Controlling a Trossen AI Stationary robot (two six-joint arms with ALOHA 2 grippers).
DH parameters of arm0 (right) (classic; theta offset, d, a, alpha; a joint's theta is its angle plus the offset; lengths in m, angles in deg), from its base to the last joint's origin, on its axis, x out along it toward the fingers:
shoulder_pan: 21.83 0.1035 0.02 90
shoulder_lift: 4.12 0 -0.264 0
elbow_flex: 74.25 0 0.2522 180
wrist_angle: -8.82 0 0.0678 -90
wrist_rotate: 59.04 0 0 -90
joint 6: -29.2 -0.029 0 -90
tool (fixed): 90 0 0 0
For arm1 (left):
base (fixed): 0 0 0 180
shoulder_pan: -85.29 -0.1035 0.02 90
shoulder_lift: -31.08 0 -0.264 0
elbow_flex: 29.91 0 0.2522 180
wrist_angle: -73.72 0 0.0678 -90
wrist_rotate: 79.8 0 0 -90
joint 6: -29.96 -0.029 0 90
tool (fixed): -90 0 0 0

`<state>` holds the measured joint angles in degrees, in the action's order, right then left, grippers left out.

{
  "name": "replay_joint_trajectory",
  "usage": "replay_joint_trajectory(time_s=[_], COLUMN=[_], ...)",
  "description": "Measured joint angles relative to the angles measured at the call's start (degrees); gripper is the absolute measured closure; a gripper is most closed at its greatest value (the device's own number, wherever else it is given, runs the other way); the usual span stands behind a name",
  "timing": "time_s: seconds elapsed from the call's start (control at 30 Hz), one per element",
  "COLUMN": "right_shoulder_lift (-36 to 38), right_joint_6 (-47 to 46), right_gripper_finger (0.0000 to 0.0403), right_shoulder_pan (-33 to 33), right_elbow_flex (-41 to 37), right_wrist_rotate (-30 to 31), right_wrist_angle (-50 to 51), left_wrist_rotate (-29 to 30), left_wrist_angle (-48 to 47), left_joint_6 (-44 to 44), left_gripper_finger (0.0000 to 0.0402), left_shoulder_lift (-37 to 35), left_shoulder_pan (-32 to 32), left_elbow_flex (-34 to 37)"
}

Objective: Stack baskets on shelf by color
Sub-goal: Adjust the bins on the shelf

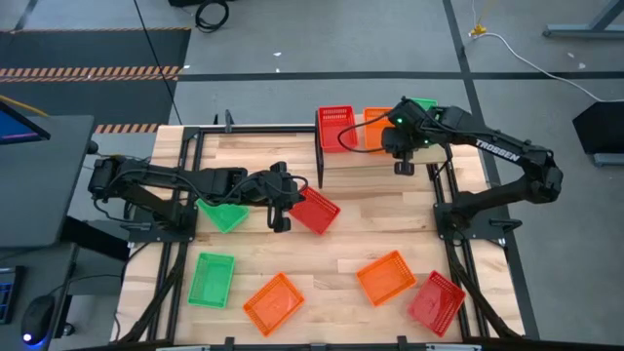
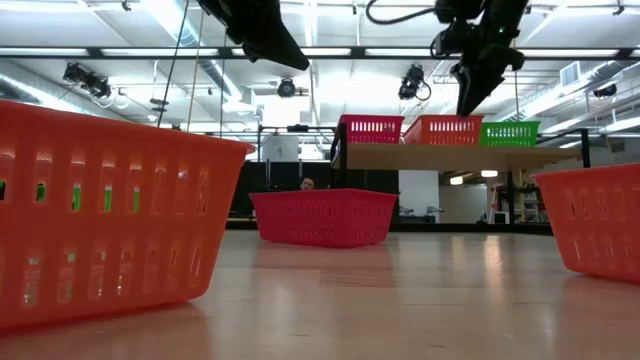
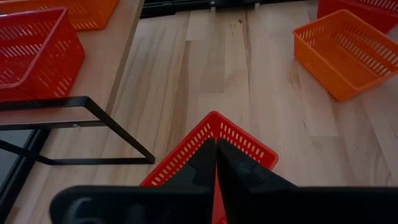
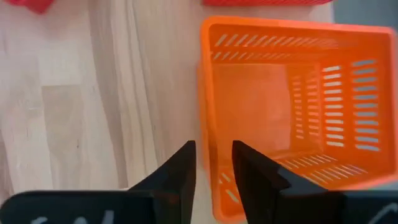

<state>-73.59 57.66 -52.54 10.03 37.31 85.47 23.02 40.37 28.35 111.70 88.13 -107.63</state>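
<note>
Looking straight down, the high view shows the shelf (image 1: 375,154) at the far edge of the worktop (image 1: 341,244), carrying a red basket (image 1: 336,128), an orange basket (image 1: 374,128) and a green basket (image 1: 421,105) in a row. The right tool (image 1: 403,167) hangs at the shelf's front edge, by the orange basket. The left tool (image 1: 280,220) is mid-worktop, shut and empty in the air above a second red basket (image 1: 317,209), with a tilted green basket (image 1: 223,214) just beside that arm. Near the front edge lie a flat green basket (image 1: 211,279), two more orange baskets (image 1: 273,302) (image 1: 385,277) and a third red basket (image 1: 435,301).

Low view: the shelf (image 2: 440,155) bears the red (image 2: 371,128), orange (image 2: 442,129) and green (image 2: 509,132) baskets side by side; the right tool (image 2: 468,98) points down above the orange one. A red basket (image 2: 322,216) sits on the worktop below.

Left wrist view: the tool's fingers (image 3: 239,171) are together above the red basket (image 3: 233,140); an orange basket (image 3: 345,50) lies well apart.

Right wrist view: the fingers (image 4: 183,171) stand slightly apart astride the near wall of the orange basket (image 4: 292,93), not pinching it.
</note>
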Motion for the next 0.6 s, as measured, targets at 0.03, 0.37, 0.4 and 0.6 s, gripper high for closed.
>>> replay_joint_trajectory(time_s=[0.03,0.37,0.4,0.6], right_shoulder_lift=[0.81,7.14,7.46,8.51], right_joint_6=[-0.38,-7.09,-7.85,-8.87], right_gripper_finger=[0.0286,0.0282,0.0282,0.0282], right_shoulder_pan=[0.28,-0.77,-1.44,-5.35], right_elbow_flex=[0.02,4.95,4.83,1.75], right_wrist_rotate=[0.25,11.45,11.48,12.06], right_wrist_angle=[0.04,10.68,11.76,14.10], left_wrist_rotate=[0.02,0.00,0.00,0.01], left_wrist_angle=[0.00,-0.02,-0.02,-0.16], left_joint_6=[0.03,0.05,0.02,-0.12], left_gripper_finger=[0.0380,0.0386,0.0385,0.0380], left_shoulder_lift=[0.00,0.00,0.00,0.00], left_shoulder_pan=[0.01,0.01,0.01,0.01], left_elbow_flex=[0.00,0.00,0.00,0.00])
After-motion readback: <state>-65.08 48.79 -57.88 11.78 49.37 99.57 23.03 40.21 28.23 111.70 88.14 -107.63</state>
